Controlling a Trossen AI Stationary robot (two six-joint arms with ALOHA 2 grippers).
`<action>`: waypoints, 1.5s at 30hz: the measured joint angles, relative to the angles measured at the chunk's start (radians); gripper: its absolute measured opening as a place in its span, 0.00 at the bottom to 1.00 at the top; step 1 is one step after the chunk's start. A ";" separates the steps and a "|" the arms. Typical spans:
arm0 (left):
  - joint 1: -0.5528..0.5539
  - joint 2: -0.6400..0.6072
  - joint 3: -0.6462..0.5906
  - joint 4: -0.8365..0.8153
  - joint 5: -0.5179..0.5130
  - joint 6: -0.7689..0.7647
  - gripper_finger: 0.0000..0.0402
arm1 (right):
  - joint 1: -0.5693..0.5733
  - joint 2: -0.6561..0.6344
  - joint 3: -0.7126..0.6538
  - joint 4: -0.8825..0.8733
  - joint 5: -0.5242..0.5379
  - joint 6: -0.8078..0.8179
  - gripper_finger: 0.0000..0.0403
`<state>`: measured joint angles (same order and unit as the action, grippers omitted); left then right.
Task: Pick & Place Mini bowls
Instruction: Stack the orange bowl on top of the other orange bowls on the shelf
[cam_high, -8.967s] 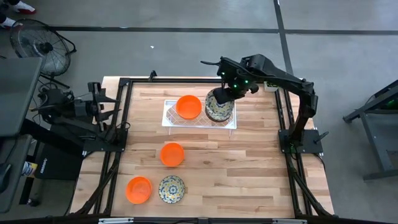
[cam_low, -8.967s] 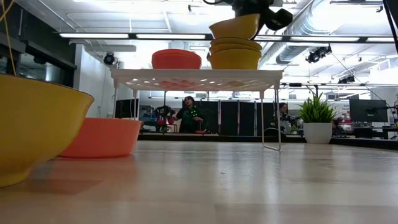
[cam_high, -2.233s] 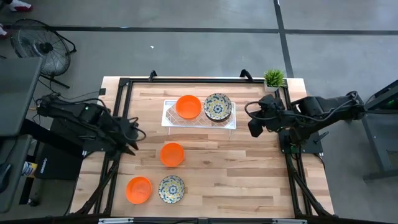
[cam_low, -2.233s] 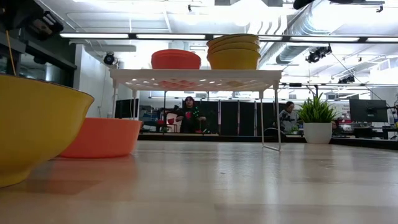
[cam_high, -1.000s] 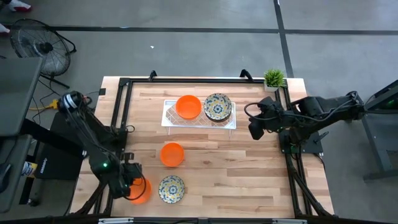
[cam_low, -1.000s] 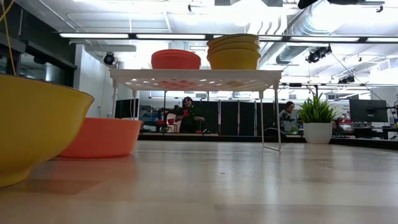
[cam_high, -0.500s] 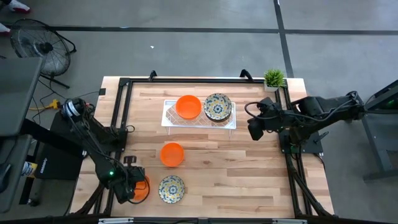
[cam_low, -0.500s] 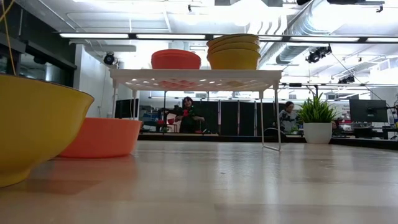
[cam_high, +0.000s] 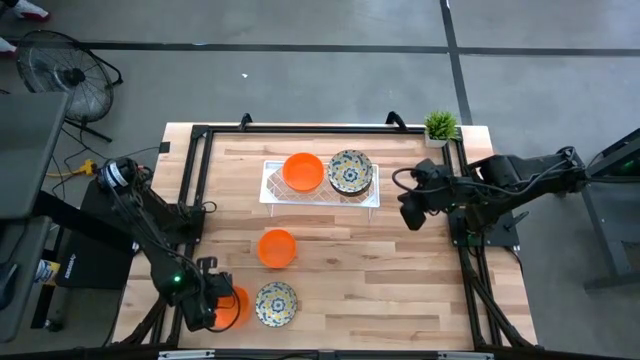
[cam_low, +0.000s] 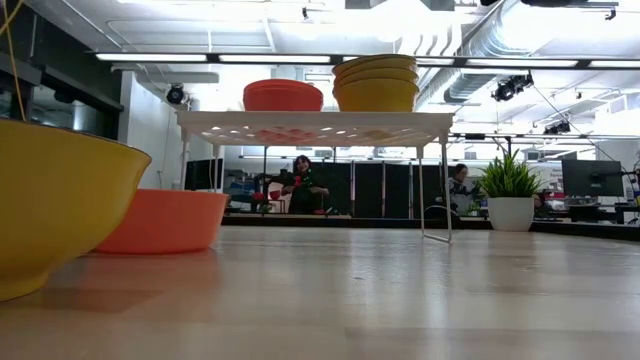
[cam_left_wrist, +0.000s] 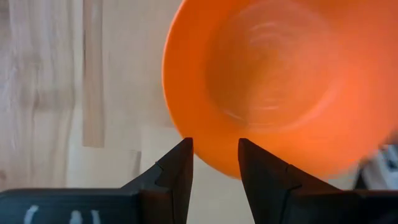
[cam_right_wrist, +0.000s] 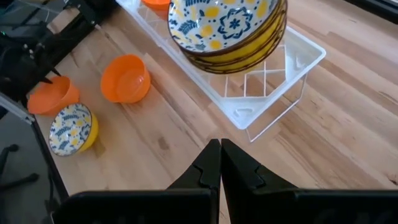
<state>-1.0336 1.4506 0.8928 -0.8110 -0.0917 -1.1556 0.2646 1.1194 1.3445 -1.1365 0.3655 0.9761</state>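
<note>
An orange mini bowl stands on the table at the near left, beside a patterned mini bowl. My left gripper is open and points down over the orange bowl's left rim. In the left wrist view its fingers stand either side of that bowl's rim. Another orange bowl sits mid-table. The white tray holds stacked orange bowls and stacked patterned bowls. My right gripper hangs shut above the table, right of the tray. My left gripper comes from above, pointing down, and straddles the orange bowl's rim. One finger is over the inside and the other is outside. I cannot tell whether either finger touches the rim. The bowl sits on the table.
A small potted plant stands at the far right corner. Black frame rails run along the table's sides. Bare wood lies in the near right part. In the low view a person sits far behind the tray.
My left gripper has moved toward the table's near edge and to the right, sinking a long way. It now stands over the near-left orange bowl's rim. Its finger gap has not changed. My right arm has moved off the tray to the right.
</note>
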 joint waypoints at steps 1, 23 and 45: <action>0.000 0.000 0.007 0.000 0.000 -0.010 0.31 | 0.000 0.000 0.000 0.000 -0.003 -0.012 0.00; 0.082 0.000 0.037 -0.001 0.007 -0.209 0.31 | 0.000 0.000 0.000 0.000 -0.051 -0.193 0.00; 0.157 0.037 0.016 0.012 0.061 -0.124 0.31 | 0.000 0.000 0.000 -0.003 -0.024 -0.245 0.00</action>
<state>-0.8764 1.4872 0.9085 -0.7989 -0.0305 -1.2800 0.2642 1.1195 1.3445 -1.1397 0.3416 0.7312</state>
